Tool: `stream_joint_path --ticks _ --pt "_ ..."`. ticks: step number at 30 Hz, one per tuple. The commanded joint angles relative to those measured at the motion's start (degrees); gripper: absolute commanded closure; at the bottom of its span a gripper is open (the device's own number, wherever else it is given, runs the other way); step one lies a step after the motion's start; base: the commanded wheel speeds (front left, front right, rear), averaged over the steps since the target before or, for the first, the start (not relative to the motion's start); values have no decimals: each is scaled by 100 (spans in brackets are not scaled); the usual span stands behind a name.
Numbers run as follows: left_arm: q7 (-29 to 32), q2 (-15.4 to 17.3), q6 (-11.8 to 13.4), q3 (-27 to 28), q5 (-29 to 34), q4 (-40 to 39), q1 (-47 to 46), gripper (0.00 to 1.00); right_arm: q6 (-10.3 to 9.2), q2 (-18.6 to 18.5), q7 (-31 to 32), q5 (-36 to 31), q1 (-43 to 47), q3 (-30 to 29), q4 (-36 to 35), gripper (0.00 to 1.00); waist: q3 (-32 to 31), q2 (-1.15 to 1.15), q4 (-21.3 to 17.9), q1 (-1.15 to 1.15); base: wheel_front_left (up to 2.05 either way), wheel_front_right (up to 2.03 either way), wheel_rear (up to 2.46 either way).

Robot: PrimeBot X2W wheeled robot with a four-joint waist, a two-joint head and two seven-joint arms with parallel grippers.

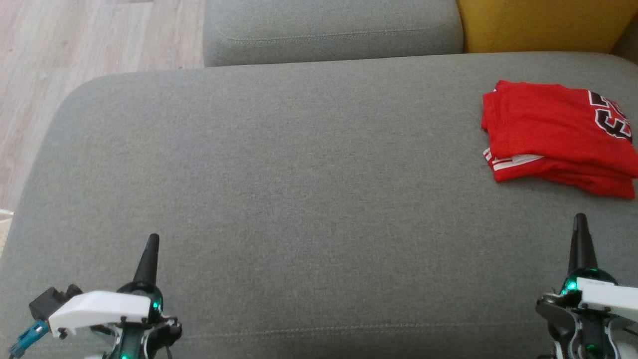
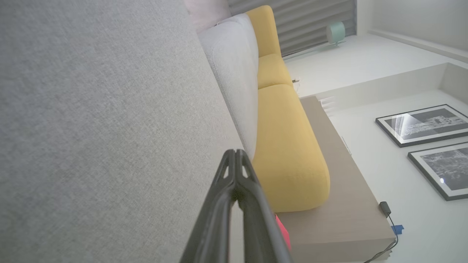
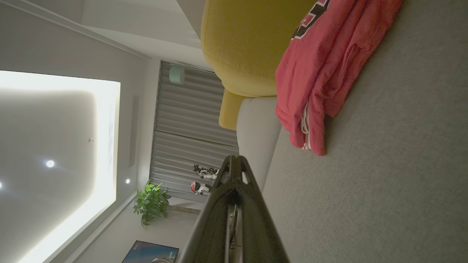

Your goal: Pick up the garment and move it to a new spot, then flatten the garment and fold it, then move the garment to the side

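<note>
Grey sofa seat [image 1: 299,174], with wood floor off its left side and a yellow cushion [image 1: 538,25] behind its far right corner. The red garment [image 1: 553,134] lay folded in a layered stack on the seat's far right part, cut by the frame edge. The left hand [image 1: 152,244] hovered at the seat's near left edge and the right hand [image 1: 579,224] at its near right edge, each with fingers pressed together, holding nothing. The garment looked folded and set aside. If it needed more shifting, best to pinch all layers at the stack's near edge and lift them together so the folds held. The black-and-white block lettering [image 1: 610,117] on the garment was cropped and unreadable.
</note>
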Motion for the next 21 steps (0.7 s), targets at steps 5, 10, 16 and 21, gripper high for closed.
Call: stream_joint_path --ticks 5,10,16,21 --pt "118 37 -135 316 -461 -106 -416 100 24 -100 121 469 -330 16 -209 100 10 0 -23 0 0 0 0" --pt "205 30 -188 410 -819 -62 -473 100 25 -97 207 818 -367 -40 -210 100 20 0 -45 0 0 0 0" --pt "309 21 -253 524 -1250 -9 -541 100 26 -94 311 1238 -412 -110 -211 100 32 0 -71 0 0 0 0" --pt "397 12 -308 620 -1610 35 -598 100 27 -91 398 1588 -450 -168 -212 100 41 0 -93 0 0 0 0"
